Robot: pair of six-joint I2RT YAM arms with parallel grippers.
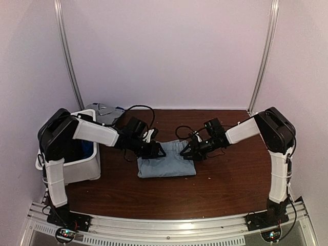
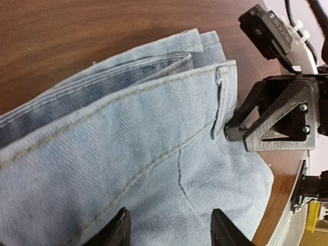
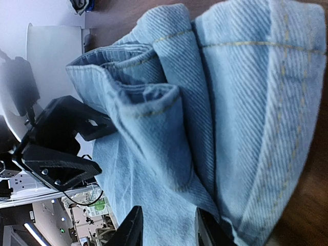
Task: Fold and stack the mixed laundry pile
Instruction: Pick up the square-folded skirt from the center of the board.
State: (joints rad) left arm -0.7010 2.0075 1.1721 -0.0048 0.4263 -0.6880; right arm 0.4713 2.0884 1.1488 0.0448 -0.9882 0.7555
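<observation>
Top view, denim piece [image 1: 166, 163]: lies folded at the centre of the table [image 1: 225, 189]; both arms meet at its far edge, probably to square the fold.
Top view, arm pose: elbows out, forearms low, left gripper [image 1: 158, 150] facing right gripper [image 1: 188, 151].
Left wrist view, left gripper: jaws spread, holding nothing, low over the denim piece.
Right wrist view, right gripper: fingers straddle the layered hem; whether they are pinching it cannot be told.
</observation>
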